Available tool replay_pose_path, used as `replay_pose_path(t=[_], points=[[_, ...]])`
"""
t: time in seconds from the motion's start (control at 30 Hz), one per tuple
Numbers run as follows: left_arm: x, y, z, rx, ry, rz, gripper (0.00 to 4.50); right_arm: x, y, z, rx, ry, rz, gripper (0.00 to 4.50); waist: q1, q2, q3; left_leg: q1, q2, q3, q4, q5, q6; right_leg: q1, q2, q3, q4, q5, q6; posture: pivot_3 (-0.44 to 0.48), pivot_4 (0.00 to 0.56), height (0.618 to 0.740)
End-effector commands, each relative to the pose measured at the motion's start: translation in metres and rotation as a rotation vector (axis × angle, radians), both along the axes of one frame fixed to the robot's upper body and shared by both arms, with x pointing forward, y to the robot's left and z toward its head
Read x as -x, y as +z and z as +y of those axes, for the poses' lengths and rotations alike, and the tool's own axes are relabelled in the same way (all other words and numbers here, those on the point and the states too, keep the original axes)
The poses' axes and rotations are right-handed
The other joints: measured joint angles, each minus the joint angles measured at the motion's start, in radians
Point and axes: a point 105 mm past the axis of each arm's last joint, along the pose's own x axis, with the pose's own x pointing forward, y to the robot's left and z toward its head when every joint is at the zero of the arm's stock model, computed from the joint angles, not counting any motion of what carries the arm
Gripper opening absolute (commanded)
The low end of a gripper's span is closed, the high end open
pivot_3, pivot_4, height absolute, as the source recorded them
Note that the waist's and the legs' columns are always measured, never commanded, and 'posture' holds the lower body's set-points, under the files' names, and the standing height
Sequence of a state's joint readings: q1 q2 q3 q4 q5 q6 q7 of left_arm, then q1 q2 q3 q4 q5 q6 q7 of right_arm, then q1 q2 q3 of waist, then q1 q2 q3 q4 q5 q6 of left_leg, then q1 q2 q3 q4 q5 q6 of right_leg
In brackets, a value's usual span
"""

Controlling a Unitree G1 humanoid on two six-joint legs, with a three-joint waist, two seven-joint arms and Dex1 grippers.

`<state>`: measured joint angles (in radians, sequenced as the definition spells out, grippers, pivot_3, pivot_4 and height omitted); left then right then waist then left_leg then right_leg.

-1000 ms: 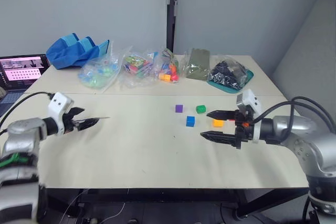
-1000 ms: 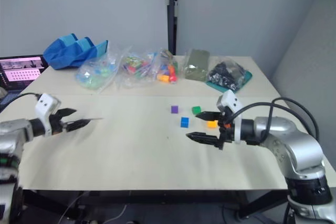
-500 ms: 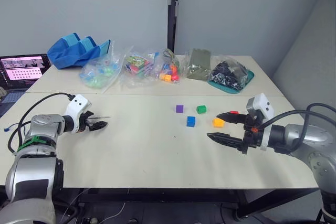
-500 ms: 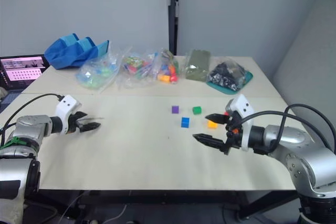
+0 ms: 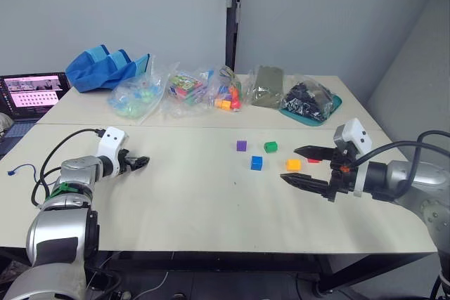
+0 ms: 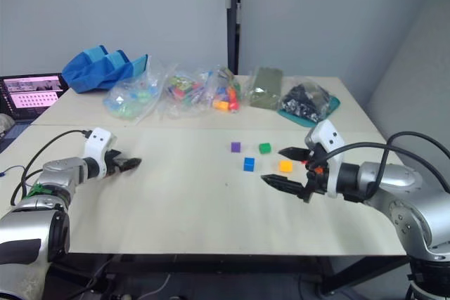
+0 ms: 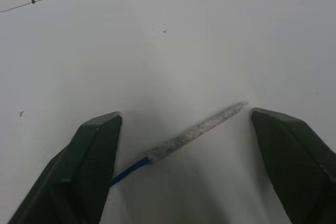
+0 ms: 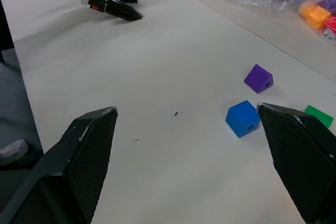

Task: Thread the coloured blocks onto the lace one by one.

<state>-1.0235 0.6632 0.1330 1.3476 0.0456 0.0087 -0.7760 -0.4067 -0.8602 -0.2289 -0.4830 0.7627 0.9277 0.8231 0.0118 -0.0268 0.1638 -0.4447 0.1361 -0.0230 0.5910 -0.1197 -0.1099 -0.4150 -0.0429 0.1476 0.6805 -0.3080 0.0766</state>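
The right gripper (image 5: pixel 306 165) hangs well above the worktop (image 5: pixel 190 201) with its jaws spread wide and nothing between them. Taking the blue block (image 5: pixel 256 163) as the landmark: this gripper is on the right of it, nearer the robot. The orange-yellow block (image 5: pixel 293 164) lies just to the right of the blue block, between it and the gripper's farther finger, and a small red block (image 5: pixel 313 161) shows right beside that finger. The purple block (image 5: pixel 241 145) sits just beyond the blue block to its left, and the green block (image 5: pixel 270 147) just beyond it to its right; none of the blocks touch one another.

Far to the left of the blue block, the left gripper (image 7: pixel 184 124) is low over the worktop, jaws released. The lace (image 7: pixel 197 128) lies flat on the surface between its fingers, free of both, its stiff pale tip joined to the thin blue cord.

Well beyond the blue block, along the far side, lie clear bags of toys (image 5: pixel 184 89), a blue cloth bag (image 5: pixel 105 68), an olive packet (image 5: pixel 265 86) and a teal tray of dark pieces (image 5: pixel 308 100). A laptop (image 5: pixel 29 91) stands at the far left.
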Motion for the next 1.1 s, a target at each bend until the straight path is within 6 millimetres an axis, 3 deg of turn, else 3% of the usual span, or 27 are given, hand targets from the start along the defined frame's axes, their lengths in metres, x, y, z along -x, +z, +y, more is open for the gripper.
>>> replay_pose_path(t=[0.03,0.3,0.6,0.67,0.97,1.07,1.1], points=[[0.008,-0.015,0.003,-0.005,-0.015,0.071,2.63,0.003,0.010,-0.003,0.015,-0.010,-0.033,4.50,0.000,0.000,0.000,0.001,0.000,0.000,0.000,0.000,0.000,0.001,0.000,0.000,0.000,0.000,0.000,0.000,0.150,0.717],[0.014,-0.009,-0.007,0.048,-0.138,0.087,0.01,0.002,0.002,-0.001,0.023,-0.010,-0.019,4.50,0.001,0.000,0.000,0.003,0.000,-0.001,0.000,0.000,0.000,0.005,0.000,-0.002,-0.001,-0.001,0.000,0.000,0.150,0.717],[0.022,0.020,-0.029,0.143,-0.380,0.071,0.01,-0.001,-0.003,0.003,0.014,0.007,-0.011,4.50,-0.003,0.000,0.000,0.003,0.000,-0.003,0.000,0.000,0.000,0.006,0.000,-0.004,-0.001,-0.001,0.000,0.000,0.150,0.717],[0.024,0.019,-0.032,0.076,-0.440,0.067,0.01,-0.002,-0.004,0.004,0.009,0.011,-0.011,4.50,-0.004,0.000,0.000,0.003,0.000,-0.003,0.000,0.000,0.000,0.006,0.000,-0.004,-0.001,-0.001,0.000,0.000,0.150,0.717],[0.033,0.043,-0.083,0.138,-0.750,-0.030,0.01,-0.005,-0.008,0.008,-0.012,0.016,-0.007,4.50,-0.003,0.000,0.000,0.003,0.000,-0.003,0.000,0.000,0.000,0.006,0.000,-0.004,-0.002,-0.001,-0.001,0.000,0.150,0.717],[0.027,0.048,-0.078,0.135,-0.685,-0.052,0.01,-0.004,-0.010,0.009,-0.014,0.016,-0.004,4.50,-0.004,0.000,0.000,0.003,0.000,-0.004,0.000,0.000,0.000,0.006,0.000,-0.005,-0.002,-0.001,-0.001,0.000,0.150,0.717],[0.027,0.048,-0.075,0.137,-0.673,-0.055,0.26,-0.004,-0.010,0.009,-0.014,0.016,-0.003,4.50,-0.006,0.000,0.000,0.003,0.000,-0.004,0.000,0.000,0.000,0.006,0.000,-0.004,-0.002,-0.001,-0.001,0.000,0.150,0.717]])
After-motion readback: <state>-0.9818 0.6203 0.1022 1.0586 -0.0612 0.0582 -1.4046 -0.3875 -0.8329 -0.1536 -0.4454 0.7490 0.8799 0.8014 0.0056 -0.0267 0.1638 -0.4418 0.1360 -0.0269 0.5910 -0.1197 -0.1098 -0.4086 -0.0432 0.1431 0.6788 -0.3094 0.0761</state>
